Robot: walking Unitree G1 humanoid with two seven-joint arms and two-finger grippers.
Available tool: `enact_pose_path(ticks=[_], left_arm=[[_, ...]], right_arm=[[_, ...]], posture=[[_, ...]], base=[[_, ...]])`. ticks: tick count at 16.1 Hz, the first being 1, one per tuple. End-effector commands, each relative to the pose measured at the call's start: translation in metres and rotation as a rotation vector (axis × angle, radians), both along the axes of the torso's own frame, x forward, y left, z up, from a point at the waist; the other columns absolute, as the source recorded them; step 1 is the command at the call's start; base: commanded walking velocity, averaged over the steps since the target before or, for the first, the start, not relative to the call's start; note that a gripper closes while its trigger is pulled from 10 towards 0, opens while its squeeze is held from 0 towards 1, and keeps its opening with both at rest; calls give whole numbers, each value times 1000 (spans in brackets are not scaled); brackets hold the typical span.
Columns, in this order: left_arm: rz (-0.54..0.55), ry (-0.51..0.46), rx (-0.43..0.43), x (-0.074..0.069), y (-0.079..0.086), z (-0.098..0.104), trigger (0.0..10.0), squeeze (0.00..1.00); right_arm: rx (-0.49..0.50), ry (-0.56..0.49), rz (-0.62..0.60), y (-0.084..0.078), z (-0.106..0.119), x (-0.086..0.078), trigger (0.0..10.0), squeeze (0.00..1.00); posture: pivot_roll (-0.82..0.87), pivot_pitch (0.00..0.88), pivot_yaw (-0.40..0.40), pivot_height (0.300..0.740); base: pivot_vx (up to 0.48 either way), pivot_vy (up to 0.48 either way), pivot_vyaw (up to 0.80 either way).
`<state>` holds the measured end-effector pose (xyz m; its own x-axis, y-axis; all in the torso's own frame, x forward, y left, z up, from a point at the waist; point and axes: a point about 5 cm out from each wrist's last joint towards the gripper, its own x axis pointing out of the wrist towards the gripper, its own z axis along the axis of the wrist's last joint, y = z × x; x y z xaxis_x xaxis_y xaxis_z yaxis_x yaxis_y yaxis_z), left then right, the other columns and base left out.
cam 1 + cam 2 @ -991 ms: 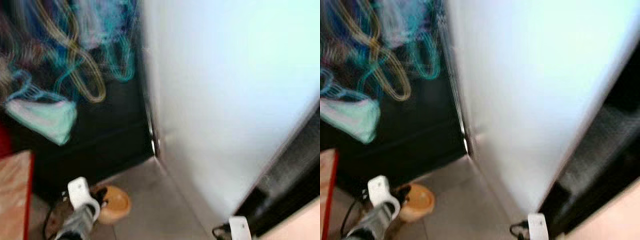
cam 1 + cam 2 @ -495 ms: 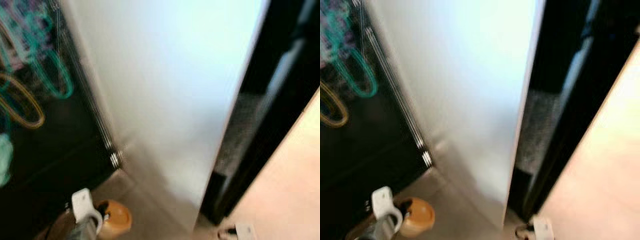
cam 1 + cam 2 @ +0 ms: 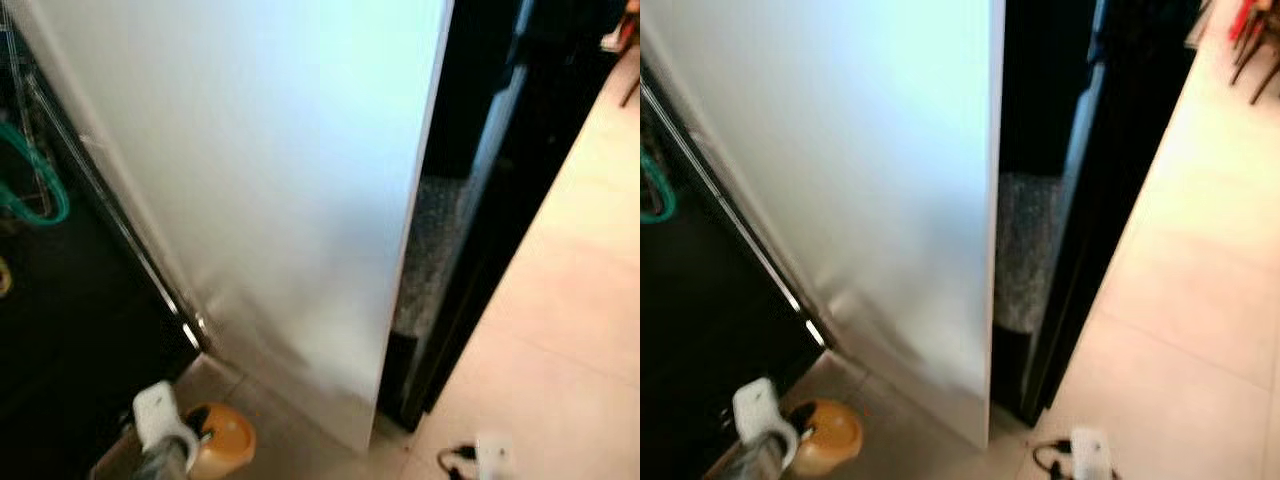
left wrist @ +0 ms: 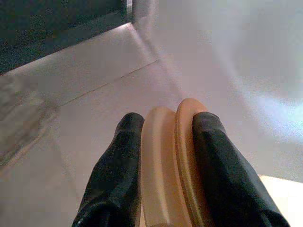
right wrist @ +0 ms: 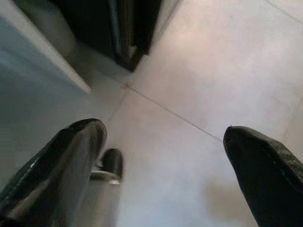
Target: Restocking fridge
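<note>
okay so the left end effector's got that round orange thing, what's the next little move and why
Probably step right, toward the dark gap past the white door's edge. The left end effector is already shut on the orange item, the right end effector is open and empty, and the white door blocks the way ahead.

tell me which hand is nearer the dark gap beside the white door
Right. The right hand hangs open just below the dark gap; the left hand, gripping a tan round thing, sits across the white door.
</note>
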<state>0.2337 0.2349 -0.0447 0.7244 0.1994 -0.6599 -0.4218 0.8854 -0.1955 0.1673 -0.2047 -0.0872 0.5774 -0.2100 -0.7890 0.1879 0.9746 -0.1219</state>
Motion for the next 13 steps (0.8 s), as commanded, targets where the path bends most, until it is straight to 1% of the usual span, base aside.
enact_pose_path(ticks=[1, 2, 4, 5, 8, 10, 13], left_arm=[[1, 2, 8, 0, 2, 0, 10000, 0], [2, 4, 10, -1, 2, 0, 10000, 0], [5, 7, 10, -3, 2, -1, 10000, 0], [7, 12, 13, -4, 3, -2, 10000, 0], [7, 24, 22, -6, 3, -3, 10000, 0], [-4, 29, 31, -7, 2, -4, 10000, 0], [-9, 36, 38, -9, 3, -5, 10000, 0]], right_arm=[[5, -12, -84, -1, -2, -5, 10000, 0], [-2, -31, -123, -2, -1, -6, 10000, 0], [-23, -65, -153, -3, 1, -5, 10000, 0], [-16, -79, -177, -3, 1, -5, 10000, 0], [-26, -79, -173, -3, 2, -5, 10000, 0], [-5, -84, -155, -2, 1, -4, 10000, 0], [-19, -144, -157, -2, 5, -2, 10000, 0]], posture=[[12, 0, 80, 740], [12, 0, 80, 740], [14, 0, 77, 740], [14, 0, 77, 740], [8, 0, 76, 740], [9, 0, 77, 740], [3, 0, 80, 740]], base=[[0, 0, 0], [0, 0, 0], [0, 0, 0], [0, 0, 0], [0, 0, -754], [0, 0, -763], [0, 0, 0]])
